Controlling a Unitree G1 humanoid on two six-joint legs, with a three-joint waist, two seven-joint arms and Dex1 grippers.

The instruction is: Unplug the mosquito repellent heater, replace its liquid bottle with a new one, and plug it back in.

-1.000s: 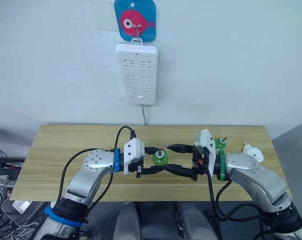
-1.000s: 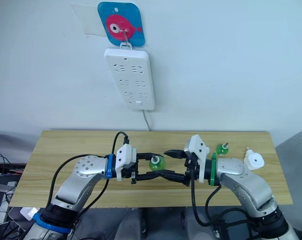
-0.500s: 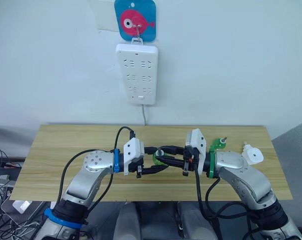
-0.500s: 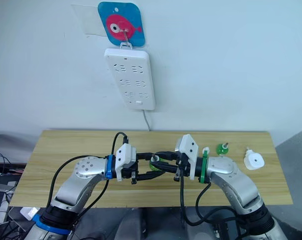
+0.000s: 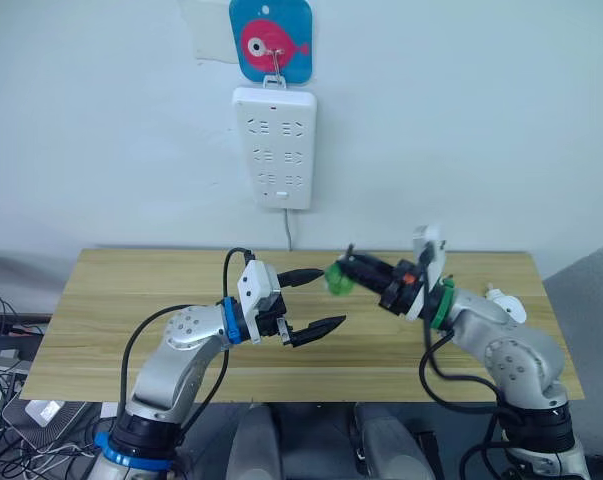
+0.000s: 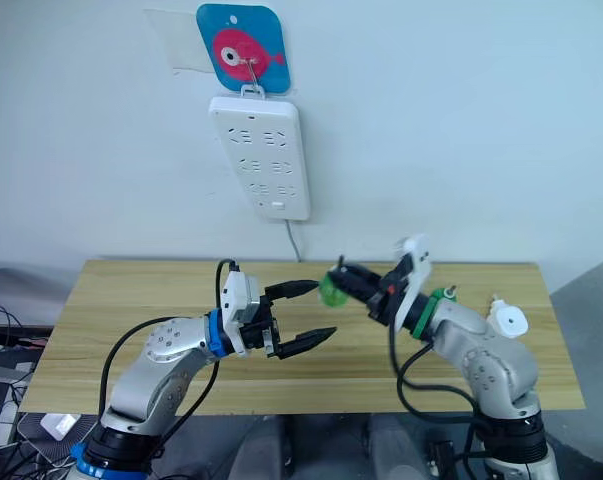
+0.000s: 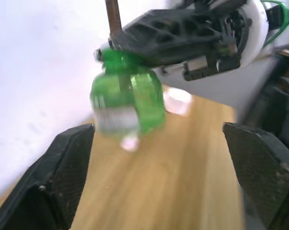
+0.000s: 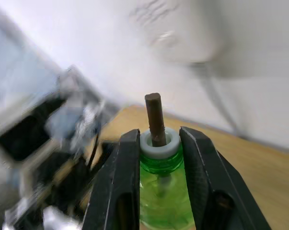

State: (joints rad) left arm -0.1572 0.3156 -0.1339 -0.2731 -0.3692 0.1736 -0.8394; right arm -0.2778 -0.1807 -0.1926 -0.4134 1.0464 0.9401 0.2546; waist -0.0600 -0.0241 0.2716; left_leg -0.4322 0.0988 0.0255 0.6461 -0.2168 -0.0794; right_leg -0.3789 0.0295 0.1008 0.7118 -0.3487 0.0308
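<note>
The right gripper (image 5: 347,270) is up off the wooden table (image 5: 121,300), its two black fingers clamped on the neck of a small green bottle (image 5: 338,278). In the right wrist view that bottle (image 8: 161,191) has a white collar and a brown wick rod standing out of it, with no cap on. It hangs in the air between the two arms, in front of the wall.

The left gripper (image 5: 314,300) is held well above the table with its two fingers spread wide, nothing between them; it points towards the bottle, a little below it.

On the table by the right arm's elbow sits one white rounded heater (image 5: 507,306). A bit of green shows beside the right forearm (image 6: 448,293), but I cannot tell what it is.

One white power strip (image 5: 272,147) hangs on the wall under a blue card with a pink fish (image 5: 269,40); all its sockets look free.
</note>
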